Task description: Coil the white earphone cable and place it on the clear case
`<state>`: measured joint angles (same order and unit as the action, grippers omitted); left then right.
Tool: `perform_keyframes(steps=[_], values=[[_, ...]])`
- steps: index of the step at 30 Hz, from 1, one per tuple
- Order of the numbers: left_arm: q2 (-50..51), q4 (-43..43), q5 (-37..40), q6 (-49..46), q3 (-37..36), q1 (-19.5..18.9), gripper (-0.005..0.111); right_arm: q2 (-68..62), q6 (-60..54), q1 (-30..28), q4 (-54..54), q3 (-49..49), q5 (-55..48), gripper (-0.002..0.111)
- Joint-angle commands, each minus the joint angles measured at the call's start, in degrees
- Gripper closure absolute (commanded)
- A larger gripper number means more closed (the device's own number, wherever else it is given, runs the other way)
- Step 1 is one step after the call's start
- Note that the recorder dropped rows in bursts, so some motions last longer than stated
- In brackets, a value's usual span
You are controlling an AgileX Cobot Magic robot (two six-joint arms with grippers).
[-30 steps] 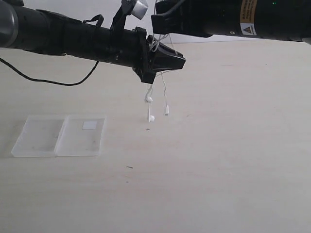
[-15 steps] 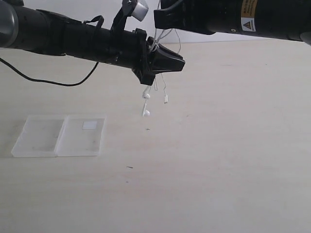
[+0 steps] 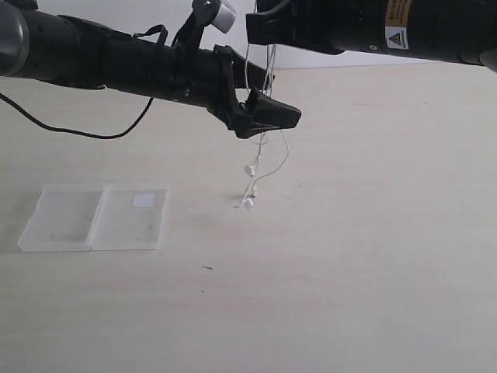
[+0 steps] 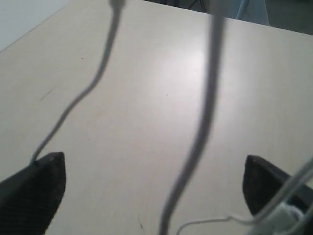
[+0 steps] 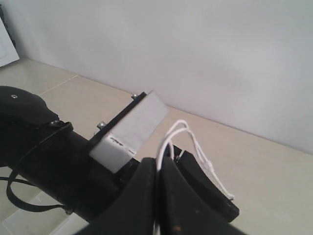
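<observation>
The tabletop point(image 3: 373, 272) carries the case point(image 3: 93, 219) flat near its left edge, with nothing on it yet. The left claw point(image 4: 152, 174) is spread, strands running between its fingers. The right claw point(image 5: 160, 169) is pressed together, pinching the cable point(image 3: 249, 169) — hanging mid-table in loose loops, earbuds point(image 3: 248, 203) low, well apart from the case. Coiling looks unfinished — placing remains.

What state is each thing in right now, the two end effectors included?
white earphone cable: uncoiled, hanging loose, earbuds lowest.
clear case: open flat, nothing on it.
left end effector: open, gripping nothing.
right end effector: shut on the white earphone cable.
</observation>
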<state>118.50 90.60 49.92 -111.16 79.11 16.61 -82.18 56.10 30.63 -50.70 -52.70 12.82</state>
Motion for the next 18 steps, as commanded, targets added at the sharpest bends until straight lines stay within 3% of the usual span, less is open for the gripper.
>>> perform_keyframes(steps=[1,18], values=[[0.09,1.23,2.80,0.65,0.19,-0.10,0.008,0.23,-1.92,0.01,1.11,-0.40,-1.23,0.108],[0.09,2.96,4.17,-4.05,0.19,-0.10,0.008,0.23,1.07,0.01,-1.34,-0.40,3.17,0.108]])
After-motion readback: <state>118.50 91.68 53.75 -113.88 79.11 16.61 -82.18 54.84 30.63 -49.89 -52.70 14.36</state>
